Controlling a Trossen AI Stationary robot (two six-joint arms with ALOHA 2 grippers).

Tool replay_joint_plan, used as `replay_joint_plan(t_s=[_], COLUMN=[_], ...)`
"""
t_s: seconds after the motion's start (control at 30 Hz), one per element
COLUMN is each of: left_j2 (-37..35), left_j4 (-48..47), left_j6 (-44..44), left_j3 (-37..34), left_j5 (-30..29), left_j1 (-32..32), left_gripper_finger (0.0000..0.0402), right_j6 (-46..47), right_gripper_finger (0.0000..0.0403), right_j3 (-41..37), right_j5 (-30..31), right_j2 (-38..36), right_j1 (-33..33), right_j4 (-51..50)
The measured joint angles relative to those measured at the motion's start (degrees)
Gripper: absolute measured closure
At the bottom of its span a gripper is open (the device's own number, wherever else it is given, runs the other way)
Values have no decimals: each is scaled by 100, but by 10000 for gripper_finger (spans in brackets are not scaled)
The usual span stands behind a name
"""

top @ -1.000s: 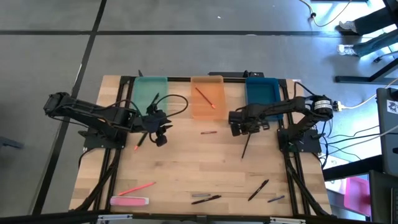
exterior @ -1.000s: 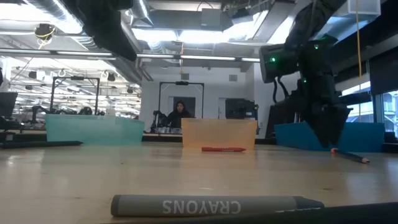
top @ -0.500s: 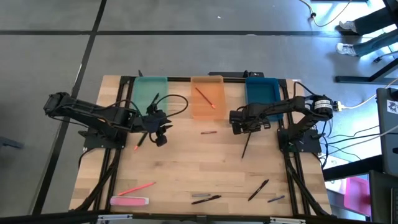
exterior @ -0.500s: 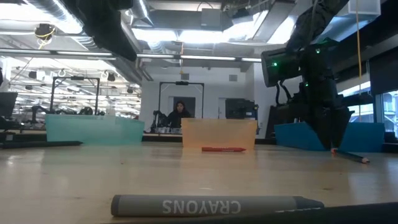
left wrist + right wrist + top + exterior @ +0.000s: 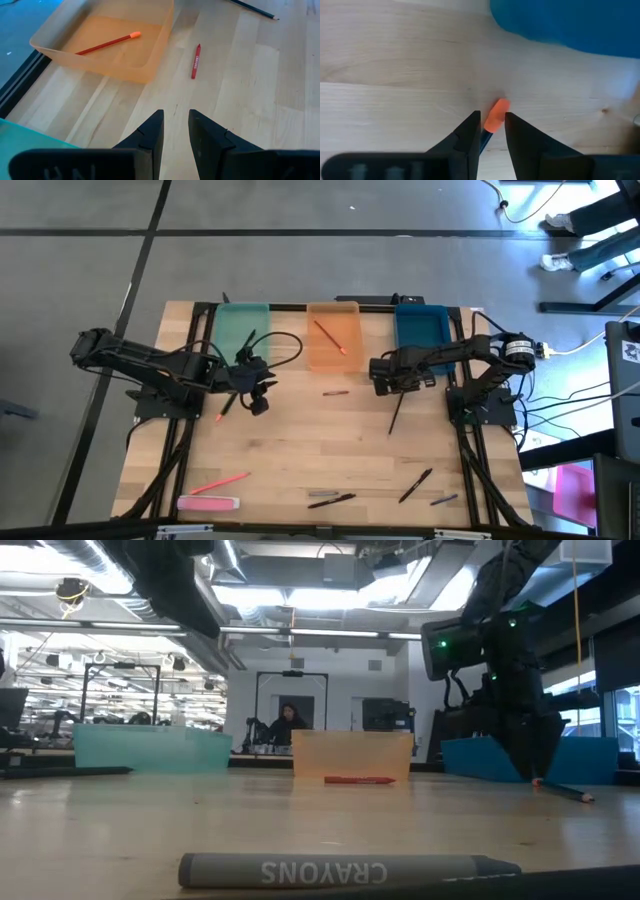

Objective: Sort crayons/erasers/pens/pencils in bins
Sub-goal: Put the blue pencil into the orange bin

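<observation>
**Right gripper working the dark pencil near the blue bin**

Starting nearest the low camera: a grey crayon is lying across the front of the tabletop, well short of the orange bin. A pink eraser is sitting at the front left corner, with black pens scattered along the front edge.

Mid-table, the right gripper is sitting part open around the eraser end of a dark pencil, just in front of the blue bin. That pencil looks light, stiff and slick; a hold this near the end would likely let it swing, so mid-shaft would probably be steadier.

The left gripper is hovering in front of the teal bin, fingers nearly closed on nothing, looking toward a red crayon beside the orange bin.

Compared with a second ago, the right gripper is sitting slightly nearer the blue bin; nothing else is shifting.
</observation>
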Motion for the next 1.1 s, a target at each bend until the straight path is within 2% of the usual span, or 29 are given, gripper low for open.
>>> replay_joint_plan(t_s=[0.2, 0.7, 1.1], left_j2=[0, 0, 0], left_j4=[0, -2, -2], left_j6=[0, 2, 2], left_j3=[0, 0, 0], left_j5=[0, 0, 0], left_j1=[0, 0, -2], left_gripper_finger=[319, 319, 319], right_j6=[59, -665, -649], right_gripper_finger=[309, 310, 362], right_j3=[-204, -239, -239], right_j5=[-50, -152, -137], right_j2=[-17, -16, -11], right_j1=[0, 68, 72], right_j4=[263, 512, 544])
